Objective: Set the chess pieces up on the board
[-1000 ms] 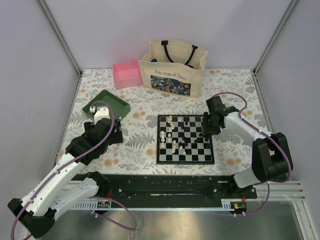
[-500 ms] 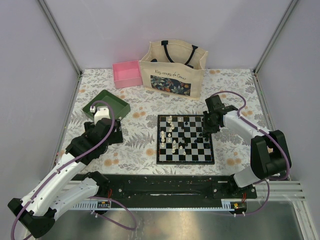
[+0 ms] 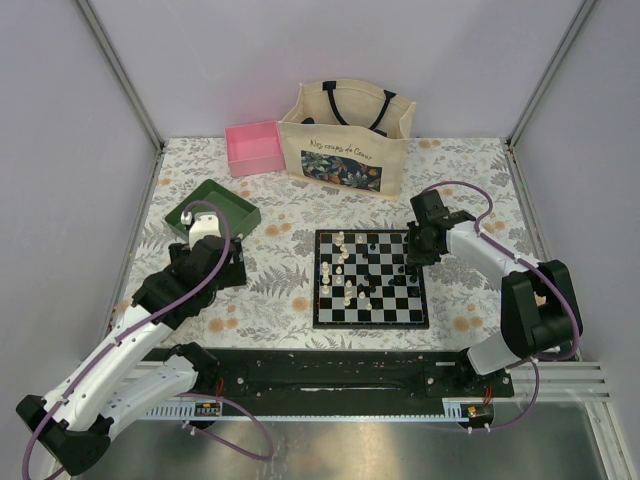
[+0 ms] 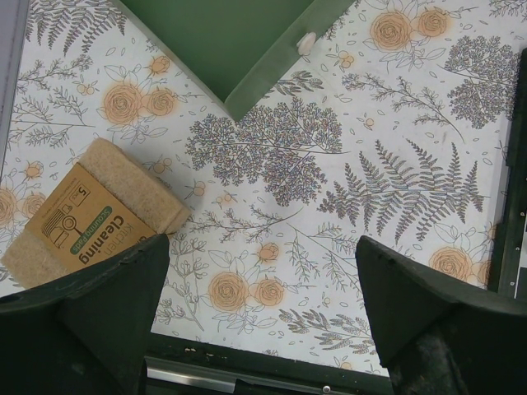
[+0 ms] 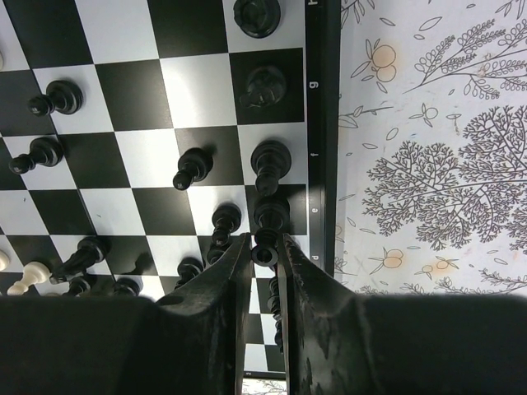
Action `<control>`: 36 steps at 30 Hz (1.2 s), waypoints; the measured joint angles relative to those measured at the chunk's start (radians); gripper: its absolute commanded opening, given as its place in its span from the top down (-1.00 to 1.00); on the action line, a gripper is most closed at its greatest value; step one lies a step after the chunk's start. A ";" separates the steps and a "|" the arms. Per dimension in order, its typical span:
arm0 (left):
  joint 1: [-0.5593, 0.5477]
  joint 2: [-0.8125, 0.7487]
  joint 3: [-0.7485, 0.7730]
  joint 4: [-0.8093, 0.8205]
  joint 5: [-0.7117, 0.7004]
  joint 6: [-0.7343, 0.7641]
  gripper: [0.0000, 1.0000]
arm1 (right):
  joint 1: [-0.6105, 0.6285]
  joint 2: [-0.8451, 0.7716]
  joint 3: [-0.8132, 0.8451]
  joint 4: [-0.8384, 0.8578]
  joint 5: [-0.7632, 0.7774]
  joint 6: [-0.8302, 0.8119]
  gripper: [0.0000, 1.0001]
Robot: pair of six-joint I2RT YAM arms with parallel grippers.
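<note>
The board (image 3: 395,303) lies flat at the centre of the floral worktop (image 3: 270,290). The chess pieces (image 3: 338,255) are scattered over its squares, the cream ones toward its left side. The right end effector (image 5: 263,247) stands over the board's right edge column, its fingers narrowed onto a black piece (image 5: 265,253) beside the border. The left end effector (image 4: 262,280) hangs spread wide, holding nothing, above the worktop near the green tray (image 4: 239,41) and a scouring-pad pack (image 4: 90,218).
</note>
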 measured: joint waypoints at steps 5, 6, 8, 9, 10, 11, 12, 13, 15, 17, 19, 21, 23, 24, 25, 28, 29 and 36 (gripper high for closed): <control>0.002 0.000 0.000 0.001 0.002 0.000 -0.98 | 0.000 0.003 0.000 0.008 0.011 0.000 0.48; 0.002 0.000 0.000 0.002 0.002 0.000 -0.98 | 0.000 0.003 0.001 0.010 0.012 0.000 0.48; 0.002 0.000 0.000 0.003 0.003 0.000 -0.98 | 0.000 0.004 0.002 0.011 0.014 0.000 0.43; 0.002 0.000 0.000 0.003 0.003 0.000 -0.98 | 0.000 0.004 0.002 0.011 0.013 0.000 0.41; 0.002 0.000 0.000 0.003 0.004 0.000 -0.98 | 0.000 0.004 0.002 0.011 0.013 0.000 0.37; 0.002 0.002 0.000 0.003 0.004 0.000 -0.98 | 0.000 0.004 0.002 0.011 0.013 -0.001 0.34; 0.002 0.004 0.000 0.003 0.005 0.001 -0.98 | 0.000 0.004 0.002 0.010 0.013 -0.002 0.29; 0.002 0.005 0.000 0.003 0.006 0.001 -0.98 | 0.000 0.004 0.002 0.010 0.013 -0.003 0.25; 0.002 0.005 0.000 0.003 0.008 0.002 -0.98 | 0.000 0.004 0.002 0.010 0.011 -0.005 0.19; 0.002 0.005 0.000 0.003 0.009 0.002 -0.98 | 0.000 0.003 0.002 0.010 0.010 -0.005 0.14; 0.002 0.005 0.000 0.003 0.010 0.002 -0.98 | 0.000 0.001 0.002 0.009 0.010 -0.006 0.13; 0.002 0.006 0.000 0.003 0.011 0.003 -0.98 | 0.000 -0.008 0.002 0.005 0.010 -0.007 0.12; 0.002 0.006 0.000 0.003 0.011 0.003 -0.98 | 0.000 -0.022 0.002 -0.002 0.010 -0.007 0.11; 0.002 0.005 0.000 0.003 0.011 0.003 -0.98 | 0.000 -0.029 0.001 -0.005 0.009 -0.007 0.11; 0.002 0.005 0.000 0.003 0.012 0.003 -0.98 | 0.000 -0.035 0.001 -0.007 0.008 -0.007 0.12; 0.002 0.005 0.000 0.003 0.014 0.003 -0.98 | 0.000 -0.054 -0.004 -0.011 0.000 -0.007 0.12; 0.002 0.005 0.000 0.003 0.014 0.003 -0.98 | 0.000 -0.057 -0.007 -0.013 -0.001 -0.007 0.13; 0.002 0.005 0.000 0.003 0.014 0.003 -0.98 | 0.000 -0.058 -0.031 -0.022 -0.006 -0.006 0.19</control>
